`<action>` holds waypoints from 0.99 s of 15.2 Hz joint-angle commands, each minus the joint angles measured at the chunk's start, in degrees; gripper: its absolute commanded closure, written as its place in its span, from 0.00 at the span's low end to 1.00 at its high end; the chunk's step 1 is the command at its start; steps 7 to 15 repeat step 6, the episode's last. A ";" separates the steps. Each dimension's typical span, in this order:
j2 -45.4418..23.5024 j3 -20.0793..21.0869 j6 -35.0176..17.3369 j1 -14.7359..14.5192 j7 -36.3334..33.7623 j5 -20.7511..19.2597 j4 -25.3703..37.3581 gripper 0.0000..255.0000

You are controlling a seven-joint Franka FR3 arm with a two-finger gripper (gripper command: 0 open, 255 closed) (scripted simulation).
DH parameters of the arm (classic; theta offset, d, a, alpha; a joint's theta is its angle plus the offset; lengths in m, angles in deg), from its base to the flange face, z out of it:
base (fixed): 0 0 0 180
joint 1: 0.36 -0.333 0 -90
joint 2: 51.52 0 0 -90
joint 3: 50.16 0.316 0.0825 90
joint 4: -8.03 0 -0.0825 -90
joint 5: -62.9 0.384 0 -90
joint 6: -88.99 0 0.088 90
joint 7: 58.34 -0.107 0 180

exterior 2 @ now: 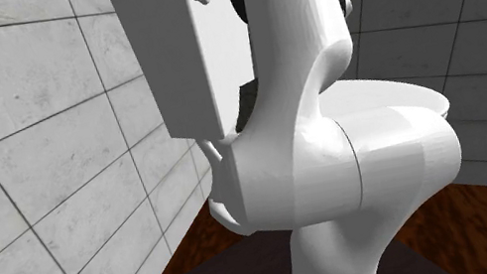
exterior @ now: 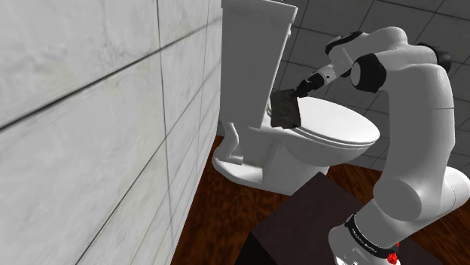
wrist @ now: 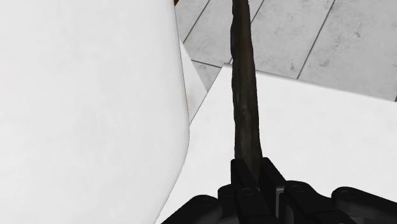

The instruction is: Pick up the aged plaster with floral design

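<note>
The gripper [exterior: 303,88] has its jaws pinched tight on the plaster [exterior: 285,110], upright over the toilet [exterior: 339,128]; thin, stiff, likely brittle, best held by its edge

A white toilet [exterior: 256,162] stood on the dark wooden floor [exterior: 215,218] against the grey tiled wall [exterior: 75,113], its lid [exterior: 339,124] shut. The dark stand [exterior: 301,222] sat on that floor. A dark slab [exterior: 285,111] stood at the lid's rear, contact unclear.
</note>
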 commanded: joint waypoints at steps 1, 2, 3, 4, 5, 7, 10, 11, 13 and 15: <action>0.77 -0.17 0.68 -0.02 -0.78 -0.21 0.36 1.00; 1.06 -0.23 1.02 0.01 -1.20 -0.27 0.65 1.00; 1.34 -0.29 1.37 0.05 -1.61 -0.34 0.96 1.00; 1.61 -0.35 1.73 0.09 -2.04 -0.39 1.28 1.00; 1.65 -0.36 1.78 0.10 -2.10 -0.41 1.32 1.00; 1.65 -0.36 1.78 0.10 -2.10 -0.40 1.32 1.00; 1.65 -0.36 1.78 0.10 -2.10 -0.40 1.32 1.00; 1.65 -0.36 1.78 0.10 -2.10 -0.40 1.32 1.00; 1.65 -0.36 1.78 0.10 -2.10 -0.40 1.32 1.00; 1.65 -0.36 1.78 0.10 -2.10 -0.40 1.32 1.00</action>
